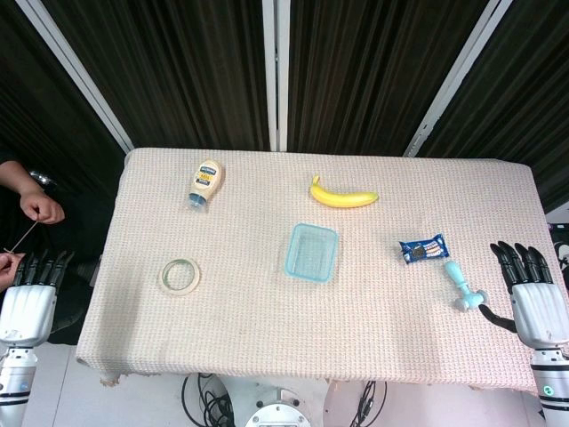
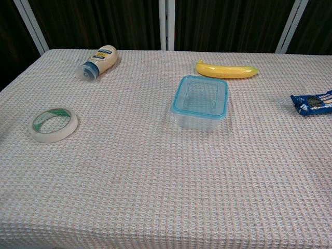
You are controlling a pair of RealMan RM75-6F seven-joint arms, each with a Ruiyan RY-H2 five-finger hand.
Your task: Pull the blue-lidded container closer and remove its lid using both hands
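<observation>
Both of my robot hands are hanging off the near corners, the left robot hand (image 1: 29,301) and right robot hand (image 1: 536,298) spread wide, holding nothing. Between them, well ahead, the blue-lidded container (image 1: 312,252) is sitting mid-surface (image 1: 267,338), lid on, apparently empty. Chest view is cutting off the snack packet (image 2: 314,102) and showing neither hand.

Banana (image 1: 342,196), mayonnaise bottle (image 1: 204,183) on its side, tape roll (image 1: 180,276), cookie packet (image 1: 423,250), light-blue toy (image 1: 460,287).
</observation>
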